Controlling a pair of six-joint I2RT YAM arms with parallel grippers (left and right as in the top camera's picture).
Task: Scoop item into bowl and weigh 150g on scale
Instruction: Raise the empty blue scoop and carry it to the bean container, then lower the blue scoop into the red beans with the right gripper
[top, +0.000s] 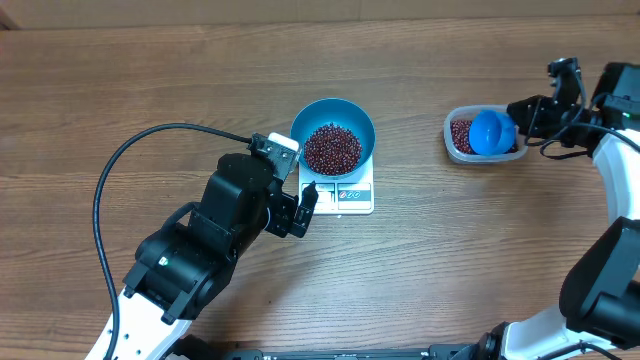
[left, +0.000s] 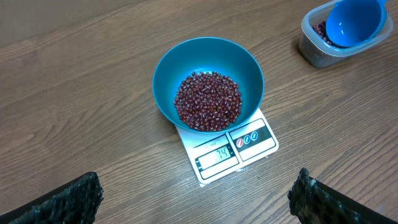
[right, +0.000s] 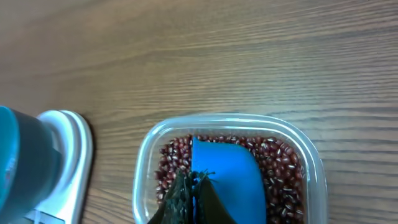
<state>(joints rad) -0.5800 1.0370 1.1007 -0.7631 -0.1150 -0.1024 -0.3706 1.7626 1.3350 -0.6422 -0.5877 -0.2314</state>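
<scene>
The teal bowl (top: 300, 122) is sitting on the white scale (top: 352, 197) at centre frame of the overhead view, holding a heap of beans (top: 332, 148). The left pincer (left: 198, 180) is hovering spread wide, lower left of it. At upper right, the right pincer (right: 194, 186) is shut near the blue scoop (right: 230, 180) inside the clear tub (right: 146, 155) of beans.

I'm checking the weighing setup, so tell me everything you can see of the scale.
The scale is a small, flat, white square, plastic-looking, lying level on the wooden table. Its front strip shows a display reading about 74 and red and blue round buttons. The teal bowl of beans sits on it, covering most of its platform.
</scene>
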